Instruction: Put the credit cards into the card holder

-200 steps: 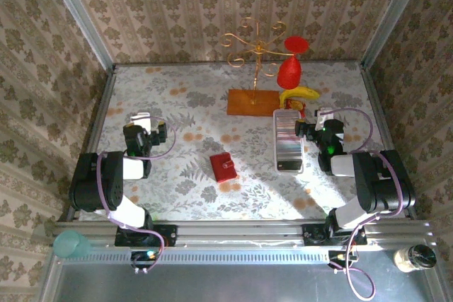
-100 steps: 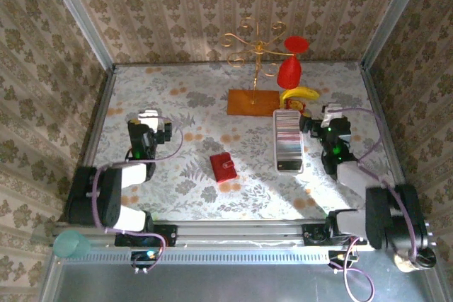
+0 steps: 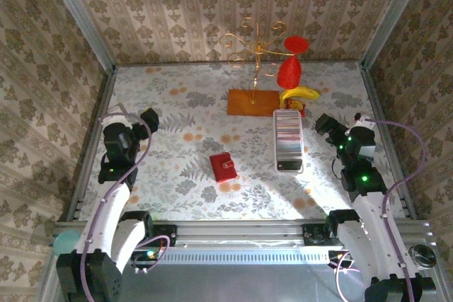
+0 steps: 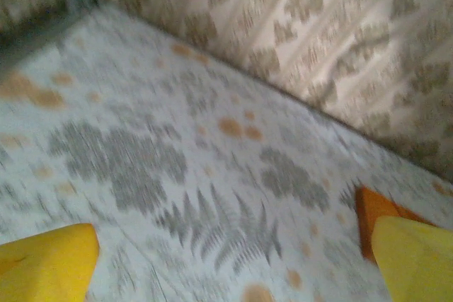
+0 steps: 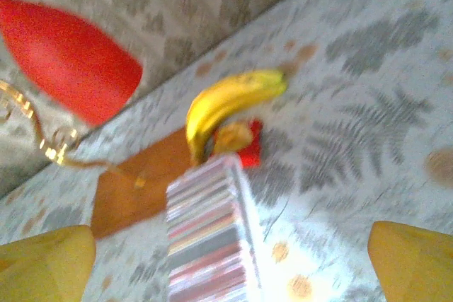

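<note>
Here, blur smears both wrist views; any print on the credit cards point(image 3: 288, 138), edge-on in their white tray point(image 3: 289, 165) at two o'clock from the shut red card holder point(image 3: 224, 167) mid-table, is unreadable. Left gripper point(image 3: 149, 119) and right gripper point(image 3: 324, 124) gape, holding nothing, yellow fingertips point(image 4: 49, 263) cropped

top: overhead, looking down | wrists: low, close, facing far wall point(image 3: 212, 12) | shared: orange base point(image 3: 251, 102)

credit cards point(image 3: 288, 139): striped row, grey, white, pinkish edges up, near right claw point(image 3: 322, 122), to its left.
card holder point(image 3: 224, 167): red square wallet, closed, flat, farther left of it.
</note>
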### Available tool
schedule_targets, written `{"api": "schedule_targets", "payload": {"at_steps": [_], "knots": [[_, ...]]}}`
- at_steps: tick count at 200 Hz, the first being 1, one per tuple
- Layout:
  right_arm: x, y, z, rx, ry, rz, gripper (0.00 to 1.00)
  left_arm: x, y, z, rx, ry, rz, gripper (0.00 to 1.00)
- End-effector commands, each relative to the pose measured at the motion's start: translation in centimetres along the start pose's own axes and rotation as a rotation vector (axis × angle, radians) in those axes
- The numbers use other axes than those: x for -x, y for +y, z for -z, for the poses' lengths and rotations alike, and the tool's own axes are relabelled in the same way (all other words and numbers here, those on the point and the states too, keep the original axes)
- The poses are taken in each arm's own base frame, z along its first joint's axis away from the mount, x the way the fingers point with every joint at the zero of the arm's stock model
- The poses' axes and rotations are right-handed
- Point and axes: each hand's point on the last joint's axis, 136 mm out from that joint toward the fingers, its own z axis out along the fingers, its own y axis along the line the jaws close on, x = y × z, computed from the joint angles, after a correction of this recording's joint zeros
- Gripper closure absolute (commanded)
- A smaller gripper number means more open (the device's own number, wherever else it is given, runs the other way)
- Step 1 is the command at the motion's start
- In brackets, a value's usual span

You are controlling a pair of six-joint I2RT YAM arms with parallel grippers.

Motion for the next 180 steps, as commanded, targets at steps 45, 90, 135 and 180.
{"api": "schedule_targets", "payload": {"at_steps": [45, 90, 135, 180], "knots": [[-9.6, 11.3, 2.4, 0.308, 0.362, 0.126, 0.01, -10.5, -5.6, 3.2, -0.118, 0.435, 0.067, 0.00], [-16.5, 16.7, 3.4, 0.379, 0.519, 0.257, 0.28, -15.5, -7.1, 5.0, -0.238, 0.550, 0.127, 0.13], [-22.6, 20.2, 1.9, 0.365, 0.671, 0.347, 0.60, -18.7, -7.5, 5.4, -0.286, 0.616, 0.160, 0.27], [-27.4, 20.6, -0.7, 0.273, 0.773, 0.421, 0.78, -20.5, -8.3, 5.6, -0.301, 0.666, 0.142, 0.30]]}}
